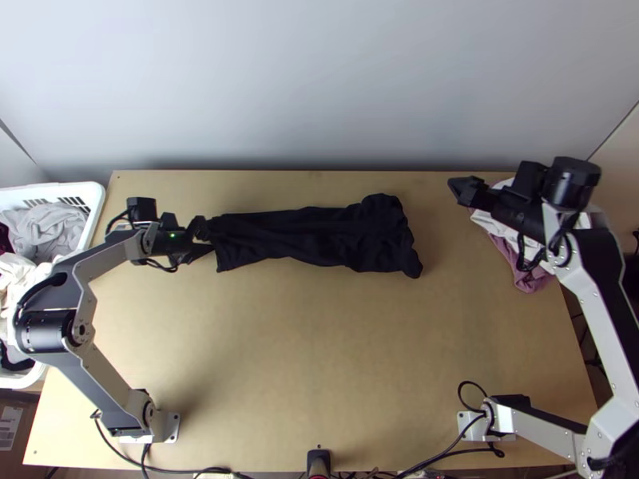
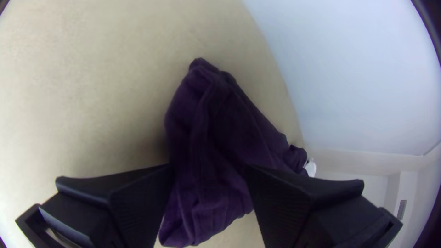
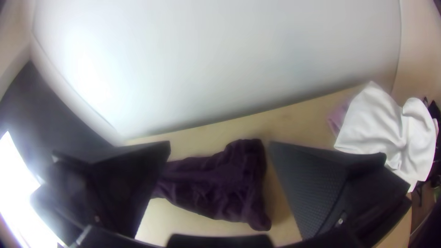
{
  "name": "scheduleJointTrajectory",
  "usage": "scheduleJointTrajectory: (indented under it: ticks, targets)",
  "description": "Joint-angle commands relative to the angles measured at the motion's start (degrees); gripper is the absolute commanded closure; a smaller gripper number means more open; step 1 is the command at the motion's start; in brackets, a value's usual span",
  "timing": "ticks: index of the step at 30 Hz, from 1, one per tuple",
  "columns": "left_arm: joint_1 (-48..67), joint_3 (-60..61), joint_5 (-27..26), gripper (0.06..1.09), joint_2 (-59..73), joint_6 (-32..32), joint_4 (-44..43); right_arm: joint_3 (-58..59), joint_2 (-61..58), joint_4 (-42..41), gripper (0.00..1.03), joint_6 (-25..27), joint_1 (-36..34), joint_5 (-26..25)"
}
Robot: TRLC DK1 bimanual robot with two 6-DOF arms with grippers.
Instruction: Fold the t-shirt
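The black t-shirt (image 1: 319,235) lies as a long narrow strip across the far part of the table, wider and more bunched at its right end. At its left end stands my left gripper (image 1: 205,240), its fingers apart. In the left wrist view the dark purple-looking shirt (image 2: 216,124) runs between the fingers of that left gripper (image 2: 209,169). My right gripper (image 1: 454,188) is held to the right of the shirt, near the wall. The right wrist view has the right gripper (image 3: 219,146) open, with the shirt (image 3: 220,183) farther off beyond its fingers.
A white basket (image 1: 94,209) with clothes stands at the left edge. White and mauve cloths (image 1: 523,267) lie at the right edge under the right arm. A pale wall (image 1: 319,88) rises behind the table (image 1: 319,359). Cables run along the near edge.
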State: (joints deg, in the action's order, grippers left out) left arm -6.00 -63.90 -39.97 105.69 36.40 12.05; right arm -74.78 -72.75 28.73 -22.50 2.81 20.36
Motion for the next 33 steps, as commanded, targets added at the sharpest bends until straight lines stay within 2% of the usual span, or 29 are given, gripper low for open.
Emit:
scheduleJointTrajectory:
  ticks: [1,6,16,23,30,31,32,33]
  targets:
    - [2.57,0.0,0.41,0.35,2.86,3.06,-5.55,-5.46,1.65,3.88,0.03,-2.02,1.23,0.03]
    - [1.69,-0.88,1.91,0.35,3.12,1.74,-5.46,-8.1,1.47,5.55,0.03,-2.02,1.67,-0.06]
    - [-3.32,0.18,2.17,0.35,-1.45,-5.11,2.1,-6.25,0.59,5.19,0.03,-1.93,2.2,-0.06]
    - [1.87,-0.44,4.19,0.35,1.45,-4.23,1.31,-5.99,-0.11,4.76,0.03,-1.49,2.38,-0.23]
    - [6.44,-3.6,4.37,0.35,4.88,0.78,-1.95,-6.16,0.86,5.19,0.03,-0.61,1.15,-0.23]
    - [6.97,-4.13,4.37,0.4,5.23,1.3,-1.95,-6.08,0.94,5.37,0.03,-0.61,0.97,-0.23]
    - [7.23,-4.66,4.37,0.56,5.49,1.92,-1.95,-5.9,0.94,5.46,0.03,-0.61,0.97,-0.23]
    - [7.41,-5.18,4.28,0.81,5.84,2.88,-2.21,-5.72,1.03,5.55,0.03,-0.61,0.97,-0.23]
